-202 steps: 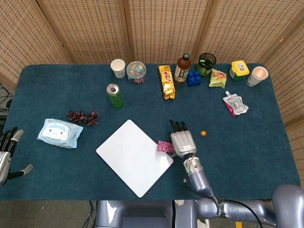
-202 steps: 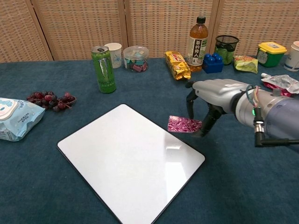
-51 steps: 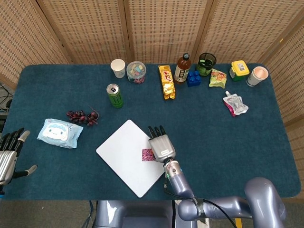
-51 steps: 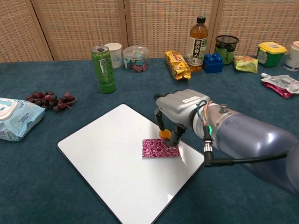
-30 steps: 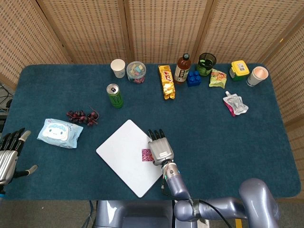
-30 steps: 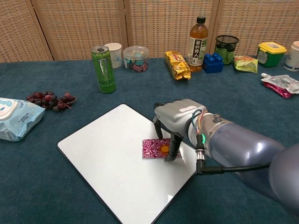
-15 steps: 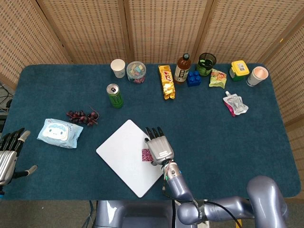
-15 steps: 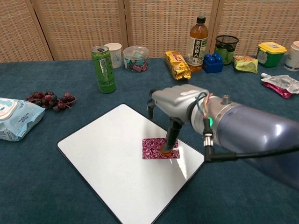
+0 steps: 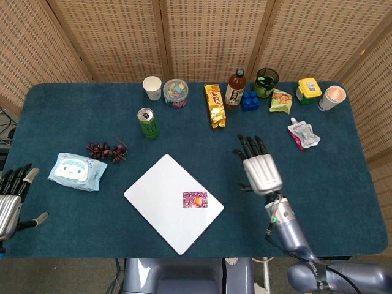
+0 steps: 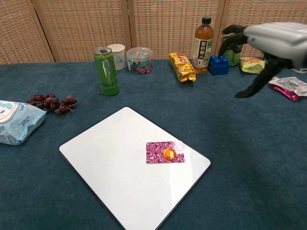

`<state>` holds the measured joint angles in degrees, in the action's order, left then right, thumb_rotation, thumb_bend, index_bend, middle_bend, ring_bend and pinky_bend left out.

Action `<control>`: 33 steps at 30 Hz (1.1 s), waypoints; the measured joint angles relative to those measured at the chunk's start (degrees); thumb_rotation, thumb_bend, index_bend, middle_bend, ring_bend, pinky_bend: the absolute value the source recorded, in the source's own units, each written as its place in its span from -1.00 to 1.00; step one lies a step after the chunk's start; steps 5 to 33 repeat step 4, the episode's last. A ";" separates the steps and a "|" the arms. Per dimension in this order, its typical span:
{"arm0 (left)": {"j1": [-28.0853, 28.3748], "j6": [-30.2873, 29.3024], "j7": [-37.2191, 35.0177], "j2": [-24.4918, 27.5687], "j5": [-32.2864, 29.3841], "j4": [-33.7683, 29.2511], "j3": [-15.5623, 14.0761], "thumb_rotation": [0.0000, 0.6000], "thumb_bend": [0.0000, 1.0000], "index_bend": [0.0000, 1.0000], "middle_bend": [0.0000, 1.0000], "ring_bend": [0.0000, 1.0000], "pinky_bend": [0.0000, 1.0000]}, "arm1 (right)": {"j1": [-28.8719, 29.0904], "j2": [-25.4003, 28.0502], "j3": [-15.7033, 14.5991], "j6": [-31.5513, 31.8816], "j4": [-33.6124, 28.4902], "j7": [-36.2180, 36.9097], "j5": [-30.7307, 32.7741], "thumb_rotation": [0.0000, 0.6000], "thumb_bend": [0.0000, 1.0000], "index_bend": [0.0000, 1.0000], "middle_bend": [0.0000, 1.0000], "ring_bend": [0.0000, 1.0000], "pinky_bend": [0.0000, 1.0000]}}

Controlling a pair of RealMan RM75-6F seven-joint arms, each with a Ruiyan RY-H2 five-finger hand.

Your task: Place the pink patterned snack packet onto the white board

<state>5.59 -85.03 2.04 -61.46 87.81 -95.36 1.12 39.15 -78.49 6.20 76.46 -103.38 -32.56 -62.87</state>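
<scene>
The pink patterned snack packet (image 9: 195,199) (image 10: 165,152) lies flat on the white board (image 9: 160,197) (image 10: 110,167), near the board's right corner, with a small orange disc on it. My right hand (image 9: 262,171) (image 10: 268,43) is raised well to the right of the board, fingers spread, holding nothing. My left hand (image 9: 10,199) hangs off the table's left edge with its fingers apart and empty; only the head view shows it.
Along the back stand a paper cup (image 9: 152,87), a clear tub (image 9: 175,92), a green can (image 9: 147,122), a gold packet (image 9: 214,105), a bottle (image 9: 234,88), blue bricks (image 9: 248,100) and a mesh cup (image 9: 266,81). Grapes (image 9: 106,150) and a wipes pack (image 9: 76,171) lie left; a pouch (image 9: 303,133) right.
My right hand has lifted off the packet and swung up and to the right, away from the board. The packet stays on the board with the orange disc on it.
</scene>
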 measured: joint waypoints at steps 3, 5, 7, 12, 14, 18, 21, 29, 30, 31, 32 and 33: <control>-0.40 -1.28 0.13 -0.48 0.56 0.71 0.09 1.00 -1.00 -1.00 -1.00 -1.00 -1.00 | -5.60 3.09 -3.30 4.32 4.13 8.90 -7.35 1.00 -1.00 -0.84 -1.00 -1.00 -1.00; -0.52 -1.55 0.18 -0.59 0.68 0.89 0.10 1.00 -1.00 -1.00 -1.00 -1.00 -1.00 | -8.25 4.07 -4.56 6.35 5.85 12.40 -9.16 1.00 -1.00 -0.86 -1.00 -1.00 -1.00; -0.52 -1.55 0.18 -0.59 0.68 0.89 0.10 1.00 -1.00 -1.00 -1.00 -1.00 -1.00 | -8.25 4.07 -4.56 6.35 5.85 12.40 -9.16 1.00 -1.00 -0.86 -1.00 -1.00 -1.00; -0.52 -1.55 0.18 -0.59 0.68 0.89 0.10 1.00 -1.00 -1.00 -1.00 -1.00 -1.00 | -8.25 4.07 -4.56 6.35 5.85 12.40 -9.16 1.00 -1.00 -0.86 -1.00 -1.00 -1.00; -0.52 -1.55 0.18 -0.59 0.68 0.89 0.10 1.00 -1.00 -1.00 -1.00 -1.00 -1.00 | -8.25 4.07 -4.56 6.35 5.85 12.40 -9.16 1.00 -1.00 -0.86 -1.00 -1.00 -1.00; -0.52 -1.55 0.18 -0.59 0.68 0.89 0.10 1.00 -1.00 -1.00 -1.00 -1.00 -1.00 | -8.25 4.07 -4.56 6.35 5.85 12.40 -9.16 1.00 -1.00 -0.86 -1.00 -1.00 -1.00; -0.52 -1.55 0.18 -0.59 0.68 0.89 0.10 1.00 -1.00 -1.00 -1.00 -1.00 -1.00 | -8.25 4.07 -4.56 6.35 5.85 12.40 -9.16 1.00 -1.00 -0.86 -1.00 -1.00 -1.00; -0.52 -1.55 0.18 -0.59 0.68 0.89 0.10 1.00 -1.00 -1.00 -1.00 -1.00 -1.00 | -8.25 4.07 -4.56 6.35 5.85 12.40 -9.16 1.00 -1.00 -0.86 -1.00 -1.00 -1.00; -0.52 -1.55 0.18 -0.59 0.68 0.89 0.10 1.00 -1.00 -1.00 -1.00 -1.00 -1.00 | -8.25 4.07 -4.56 6.35 5.85 12.40 -9.16 1.00 -1.00 -0.86 -1.00 -1.00 -1.00; -0.52 -1.55 0.18 -0.59 0.68 0.89 0.10 1.00 -1.00 -1.00 -1.00 -1.00 -1.00 | -8.25 4.07 -4.56 6.35 5.85 12.40 -9.16 1.00 -1.00 -0.86 -1.00 -1.00 -1.00; -0.52 -1.55 0.18 -0.59 0.68 0.89 0.10 1.00 -1.00 -1.00 -1.00 -1.00 -1.00 | -8.25 4.07 -4.56 6.35 5.85 12.40 -9.16 1.00 -1.00 -0.86 -1.00 -1.00 -1.00; -0.52 -1.55 0.18 -0.59 0.68 0.89 0.10 1.00 -1.00 -1.00 -1.00 -1.00 -1.00 | -8.25 4.07 -4.56 6.35 5.85 12.40 -9.16 1.00 -1.00 -0.86 -1.00 -1.00 -1.00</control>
